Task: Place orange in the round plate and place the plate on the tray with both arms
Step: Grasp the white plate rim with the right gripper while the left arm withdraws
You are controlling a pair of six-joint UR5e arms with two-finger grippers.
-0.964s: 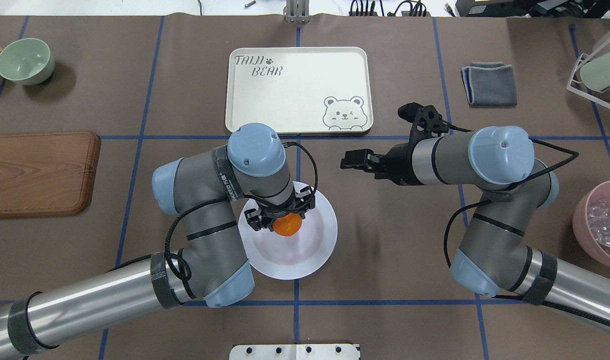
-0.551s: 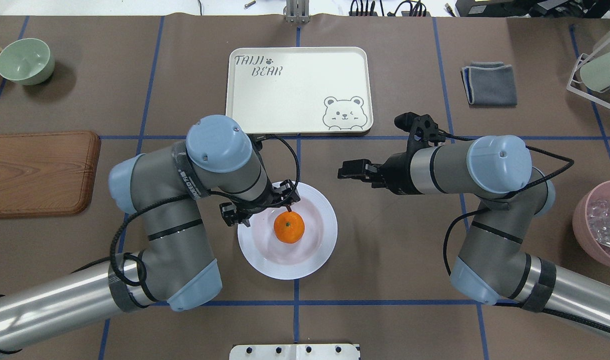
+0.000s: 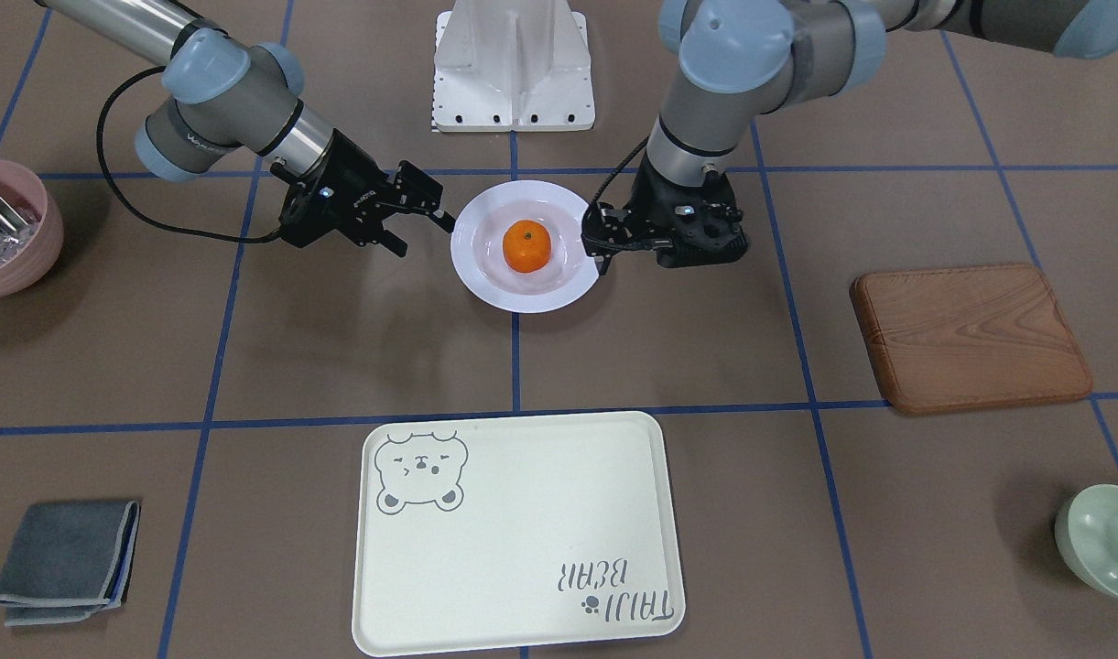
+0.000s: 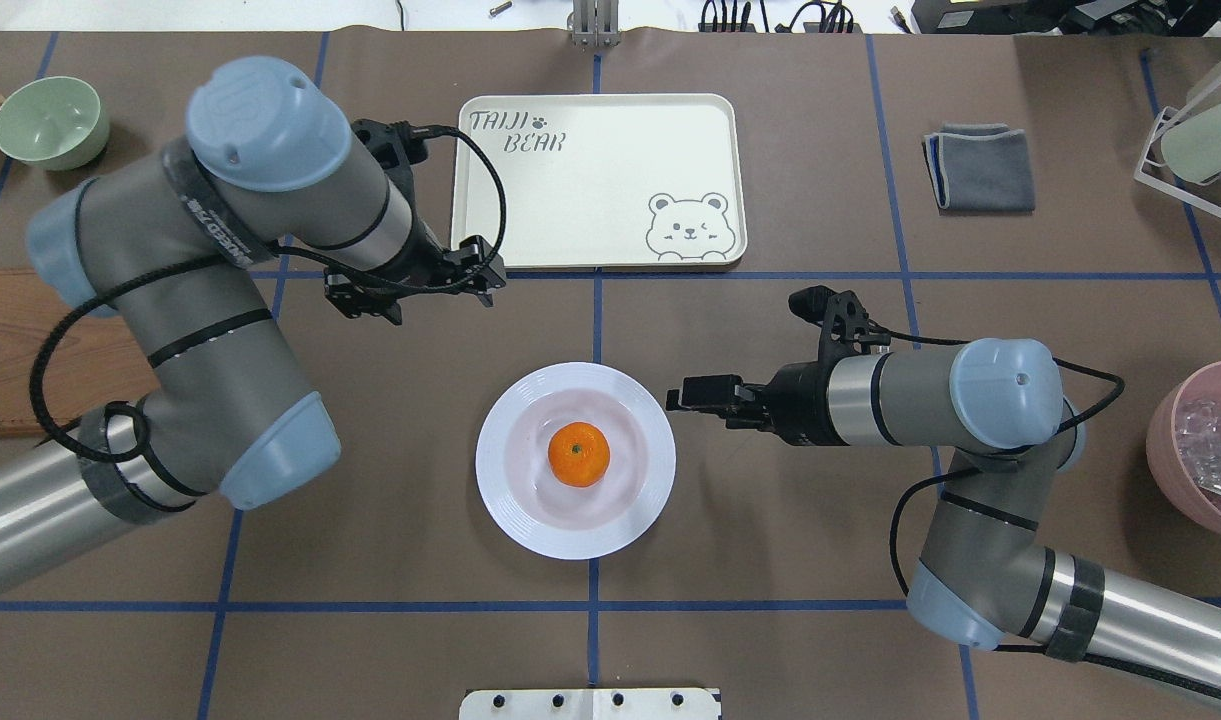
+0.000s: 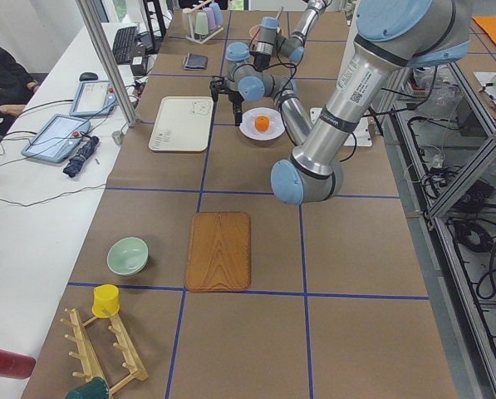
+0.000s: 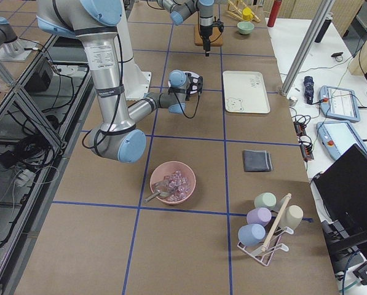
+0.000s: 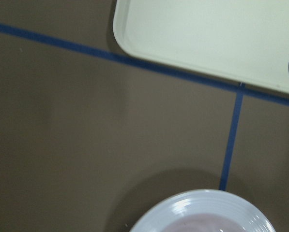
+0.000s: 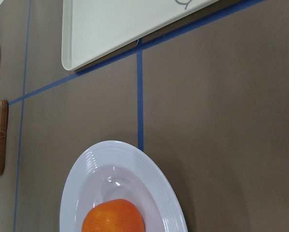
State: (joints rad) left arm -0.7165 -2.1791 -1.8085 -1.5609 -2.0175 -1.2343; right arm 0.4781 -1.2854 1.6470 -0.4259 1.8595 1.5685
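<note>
The orange (image 4: 579, 454) lies free in the middle of the white round plate (image 4: 570, 540), which stands on the table in front of the tray (image 4: 590, 180). My left gripper (image 4: 415, 290) hangs open and empty, raised above the table to the plate's left, between plate and tray. My right gripper (image 4: 675, 397) is raised above the table by the plate's right rim, open, holding nothing. In the front-facing view the orange (image 3: 526, 245) sits in the plate (image 3: 522, 300) between the right gripper (image 3: 426, 224) and the left gripper (image 3: 604, 247). The right wrist view shows the orange (image 8: 113, 216) and the tray corner (image 8: 110, 29), no fingers.
A brown wooden board (image 3: 971, 334) lies on the left side, partly under my left arm. A pale-green bowl (image 4: 50, 120) is far left, a folded grey cloth (image 4: 980, 165) right of the tray, a pink bowl (image 4: 1200, 450) and a cup rack (image 4: 1195, 140) at the right edge.
My left gripper has let go of the orange and lifted away up and to the left. The right gripper has moved nearer, still well above the plate's right rim.
</note>
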